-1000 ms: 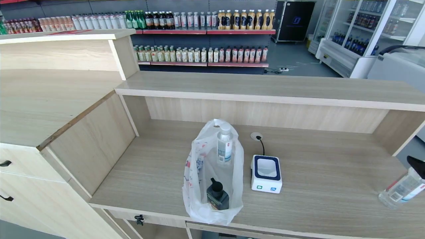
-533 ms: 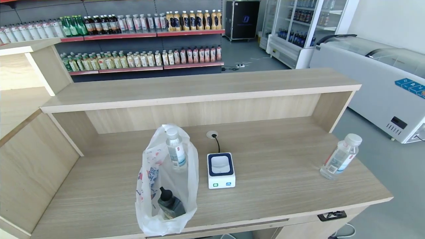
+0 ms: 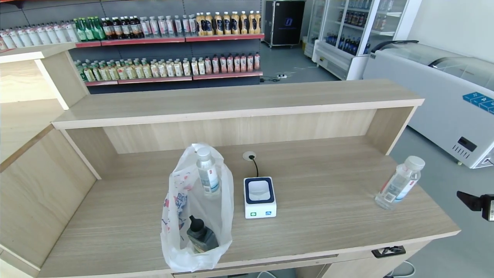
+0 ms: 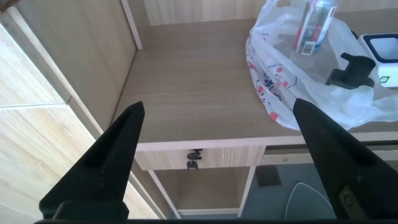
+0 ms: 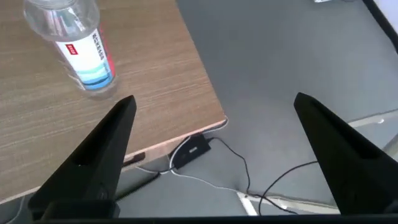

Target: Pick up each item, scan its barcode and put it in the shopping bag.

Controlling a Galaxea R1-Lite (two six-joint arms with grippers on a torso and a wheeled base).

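A white plastic shopping bag stands open on the wooden counter. It holds a clear water bottle and a dark pump bottle. Just right of it sits the white barcode scanner. A second clear water bottle stands upright near the counter's right end. My right gripper hangs open and empty off that right end, beside this bottle. My left gripper is open and empty off the counter's front left, with the bag ahead of it.
A raised ledge runs along the back of the counter and a wooden side wall closes its left. The scanner's cable goes into a hole. Cables lie on the floor below the right end. A chest freezer stands at the right.
The head camera has swung to the right, so the whole scene sits further left. Half a second ago no gripper showed by the right bottle; now a right finger shows off the counter's end.
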